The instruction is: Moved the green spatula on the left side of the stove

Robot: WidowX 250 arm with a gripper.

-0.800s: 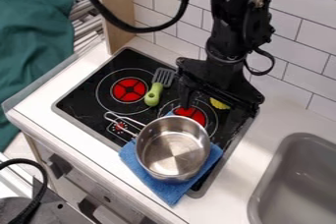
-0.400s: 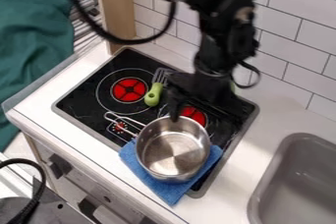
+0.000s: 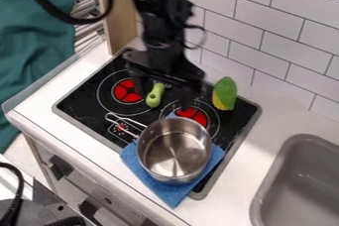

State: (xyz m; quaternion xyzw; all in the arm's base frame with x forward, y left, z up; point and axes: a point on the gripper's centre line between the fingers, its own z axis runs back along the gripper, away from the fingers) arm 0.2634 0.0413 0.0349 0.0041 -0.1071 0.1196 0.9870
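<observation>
jaws wide open over spatula

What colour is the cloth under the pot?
The cloth is blue, seen in the camera view.

stovetop open left, pot obstructing, rear unclear

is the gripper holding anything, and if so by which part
Nothing looks held: the gripper is open above the green spatula, which lies on the stove.
</observation>
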